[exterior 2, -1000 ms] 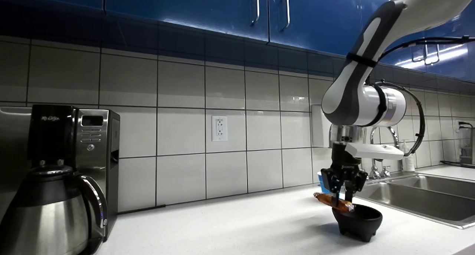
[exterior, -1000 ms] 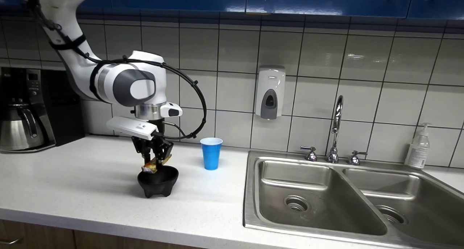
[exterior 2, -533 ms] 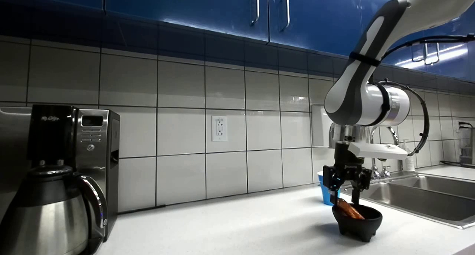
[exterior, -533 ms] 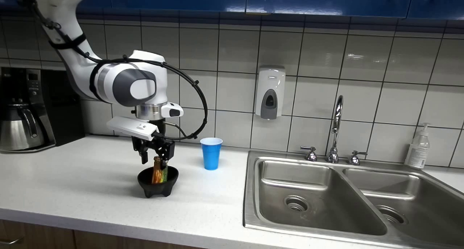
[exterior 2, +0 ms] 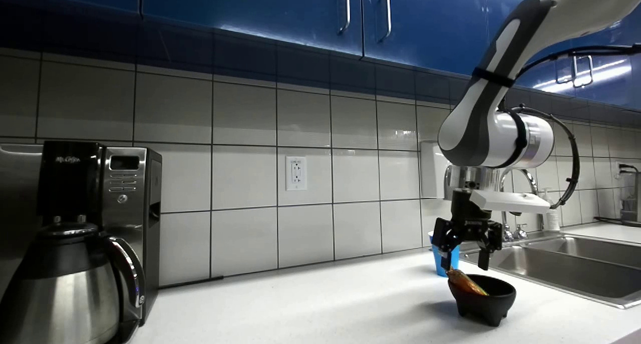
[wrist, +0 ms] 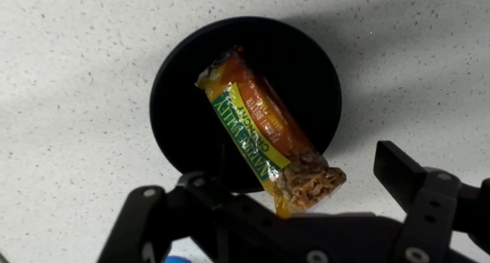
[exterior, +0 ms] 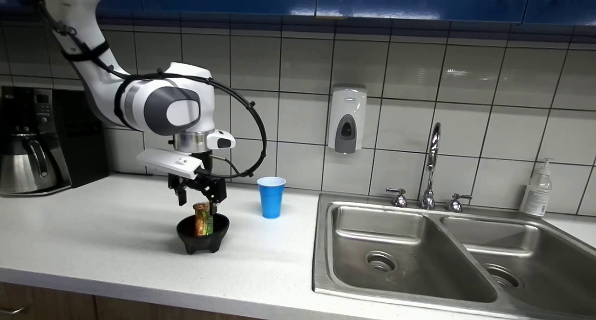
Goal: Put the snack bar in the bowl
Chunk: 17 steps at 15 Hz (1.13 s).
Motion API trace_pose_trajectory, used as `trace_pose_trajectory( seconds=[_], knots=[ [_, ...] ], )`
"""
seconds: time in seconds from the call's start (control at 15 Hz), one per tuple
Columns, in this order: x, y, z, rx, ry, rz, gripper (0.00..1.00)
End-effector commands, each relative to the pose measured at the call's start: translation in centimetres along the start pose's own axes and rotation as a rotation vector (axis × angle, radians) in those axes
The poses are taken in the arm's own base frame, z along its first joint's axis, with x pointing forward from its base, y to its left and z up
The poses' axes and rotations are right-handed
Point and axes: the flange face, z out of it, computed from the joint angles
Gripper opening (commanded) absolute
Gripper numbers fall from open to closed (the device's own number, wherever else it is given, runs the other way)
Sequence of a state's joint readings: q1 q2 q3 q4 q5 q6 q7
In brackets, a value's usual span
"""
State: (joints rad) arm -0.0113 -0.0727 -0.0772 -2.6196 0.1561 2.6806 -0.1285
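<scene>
The snack bar (wrist: 256, 121), in a gold, orange and green wrapper, leans in the black bowl (wrist: 172, 102). Its lower end is inside and its upper end pokes out over the rim. In both exterior views the bar (exterior: 203, 222) stands tilted in the bowl (exterior 2: 486, 306), which rests on the counter. Right above hangs my gripper (exterior 2: 464, 262), its jaws spread wide with nothing gripped. One fingertip is close to the bar's raised end; whether they touch I cannot tell. In the wrist view the right finger (wrist: 398, 171) is well apart from the bar, while the left finger's tip is lost against the dark bowl.
A blue cup (exterior: 271, 199) stands behind and beside the bowl, near the tiled wall. The double sink (exterior: 321, 245) lies beyond it, with a faucet (exterior: 433, 166). A coffee maker (exterior 2: 75, 244) occupies the opposite end of the counter.
A second ago the gripper was shut on the bar, held across the bowl's rim. The jaws have since opened, the bar has dropped and tipped into the bowl, and the gripper has risen slightly.
</scene>
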Motion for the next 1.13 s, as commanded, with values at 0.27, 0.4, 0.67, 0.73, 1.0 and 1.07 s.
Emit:
trace_pose_trajectory(
  seconds=[0.27,0.4,0.67,0.73,1.0,1.07],
  knots=[
    [-3.1,-0.5,-2.8,0.009,0.070,-0.029,1.00],
    [-4.3,-0.6,-3.3,0.008,0.088,-0.039,1.00],
    [-4.0,-1.2,-4.6,0.008,0.115,-0.076,1.00],
    [-4.2,-1.4,-5.0,0.008,0.125,-0.083,1.00],
    [-3.8,-1.6,-4.9,0.013,0.124,-0.056,1.00],
    [-3.8,-1.6,-4.8,0.013,0.122,-0.056,1.00]
  ],
)
